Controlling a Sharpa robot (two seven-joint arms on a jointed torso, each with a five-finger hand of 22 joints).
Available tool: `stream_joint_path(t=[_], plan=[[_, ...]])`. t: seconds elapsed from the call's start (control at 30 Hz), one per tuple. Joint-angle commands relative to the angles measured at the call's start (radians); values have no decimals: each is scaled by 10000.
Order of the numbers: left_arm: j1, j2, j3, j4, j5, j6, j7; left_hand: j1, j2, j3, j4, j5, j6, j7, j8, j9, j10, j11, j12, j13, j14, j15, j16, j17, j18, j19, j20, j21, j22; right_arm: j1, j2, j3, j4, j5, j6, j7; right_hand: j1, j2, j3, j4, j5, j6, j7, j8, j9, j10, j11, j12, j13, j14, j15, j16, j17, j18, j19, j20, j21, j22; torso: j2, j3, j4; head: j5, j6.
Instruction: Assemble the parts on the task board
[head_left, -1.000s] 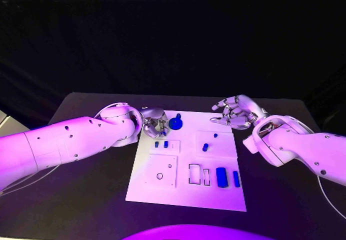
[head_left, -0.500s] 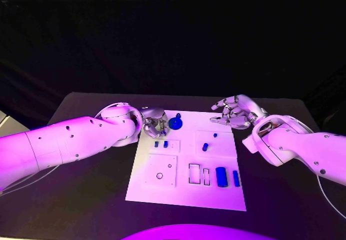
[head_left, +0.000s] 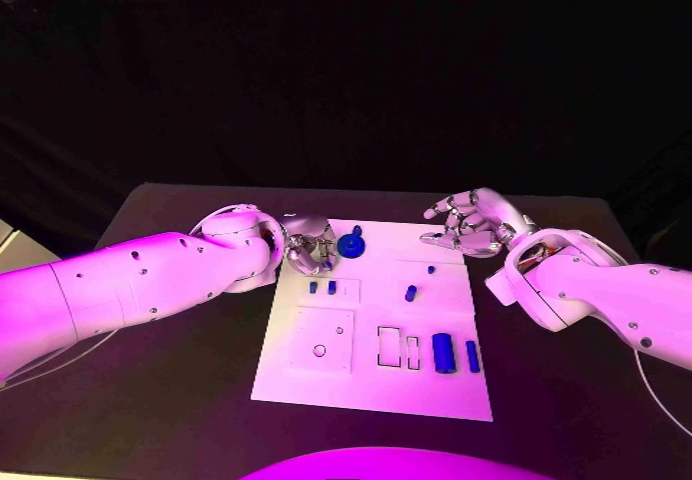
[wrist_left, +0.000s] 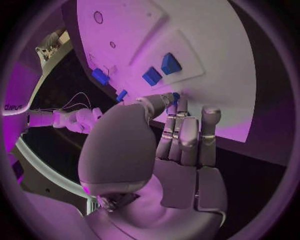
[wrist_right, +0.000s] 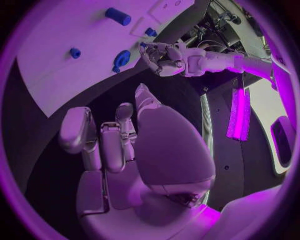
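From my seat the thing that mattered was the round blue part (head_left: 351, 246) near the far edge of the task board (head_left: 372, 385): it sat just beside my left hand (head_left: 307, 247), on the side toward the board's middle. That hand hovered with fingers (wrist_left: 187, 134) loosely together, holding a small blue piece. My right hand (head_left: 469, 225), curled and empty, hung off the board's far right corner, farther from the part, so I judged the left better placed.

A black bench (head_left: 173, 330) with rounded far corners stands before a dark backdrop (head_left: 346, 90) of black cloth that hangs in soft folds across the whole rear. Purple-pink light falls over the scene. A pale strip of floor (head_left: 12, 245) shows at the bench's left.
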Motion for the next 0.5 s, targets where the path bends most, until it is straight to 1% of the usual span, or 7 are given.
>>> stream_joint_path(t=[0.03,0.17,0.27,0.3,0.37,0.43,0.5], plan=[[-53,3,-46,9,-43,260,-65,-145,-66,16,-64,15,-205,15,-146,-52,-100,86,-178,-26,-111,31,-44,-74,-122,-86,31,-96,-40,-6,4,1,4,-79,36,102,76,-43,58,14,2,18,58,36,9,-75,24,-39,-7,172,-84,-44,-9,97,-72,-25,-34,-8,-1,-3,4,-13,7],[-54,1,-46,13,-20,206,-77,-207,-141,70,-82,17,-506,37,-389,-130,-150,130,-344,-37,-185,75,-58,-175,-108,-141,81,-148,-80,-6,5,1,0,-79,33,103,68,-46,68,15,4,3,59,52,8,-346,25,-506,-436,161,-82,-63,-18,102,-83,-24,-87,-33,-1,-2,-1,15,-23],[-54,0,-45,21,-9,176,-80,-328,-235,82,-49,13,-749,16,-582,-198,-247,187,-511,-62,-218,125,-49,-217,-105,-164,127,-181,-103,-7,6,1,-6,-79,31,103,66,-48,71,16,4,-1,59,58,8,-386,24,-588,-518,160,-82,-66,-17,102,-82,-25,-92,-35,4,-1,-4,10,-17],[-54,-2,-45,24,-6,163,-82,-358,-257,83,-37,17,-803,1,-622,-213,-269,200,-546,-67,-219,137,-42,-215,-105,-165,138,-187,-106,-7,6,1,-7,-79,30,103,63,-49,74,17,4,-5,59,63,8,-416,24,-655,-587,159,-82,-69,-16,105,-87,-25,-114,-45,3,0,-6,19,-13],[-55,-5,-45,29,-2,140,-89,-484,-353,51,15,8,-1087,-130,-819,-296,-422,274,-711,-104,-238,202,-26,-244,-104,-182,191,-229,-136,-7,8,1,-11,-79,29,103,63,-49,74,17,4,-5,59,63,8,-416,24,-655,-587,159,-82,-69,-16,105,-87,-25,-114,-45,2,-2,-6,16,-37],[-55,-10,-44,34,1,105,-92,-524,-364,31,37,6,-1071,-89,-821,-298,-452,287,-742,-109,-247,214,-23,-258,-104,-180,207,-236,-140,-7,8,1,-15,-79,28,102,62,-51,76,16,4,-8,59,67,7,-446,24,-718,-651,157,-82,-73,-20,107,-89,-25,-127,-52,1,-3,-6,21,-15],[-56,-14,-43,39,2,77,-95,-548,-389,4,39,4,-1126,-114,-863,-317,-499,307,-779,-116,-255,232,-18,-268,-102,-183,224,-250,-150,-8,8,1,-18,-79,27,102,62,-51,76,16,4,-8,59,67,7,-446,24,-718,-651,157,-82,-73,-20,107,-89,-25,-127,-52,-1,-2,-5,22,-39]])
